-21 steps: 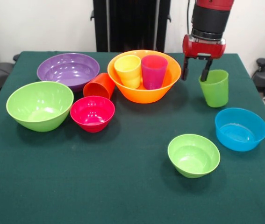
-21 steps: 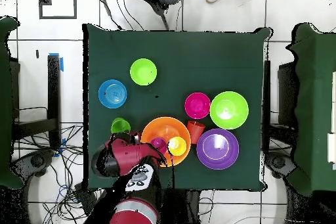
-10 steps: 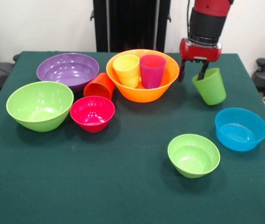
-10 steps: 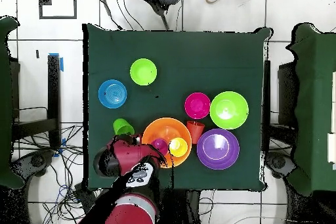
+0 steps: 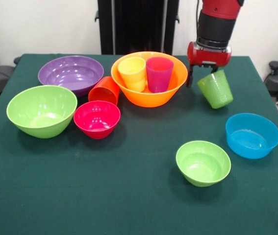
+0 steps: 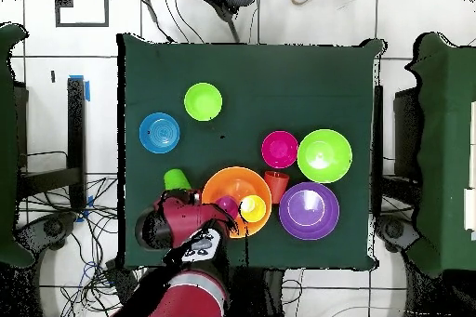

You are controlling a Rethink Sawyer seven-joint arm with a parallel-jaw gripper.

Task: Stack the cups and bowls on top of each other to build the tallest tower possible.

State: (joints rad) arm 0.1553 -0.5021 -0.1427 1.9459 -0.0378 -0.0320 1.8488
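My pincer is clamped on the rim of the green cup. The cup is tipped and still resting on the counter, just beside the big orange bowl. I see a yellow cup and a purple cup standing inside that bowl. An orange cup lies on its side between the orange bowl and the purple bowl.
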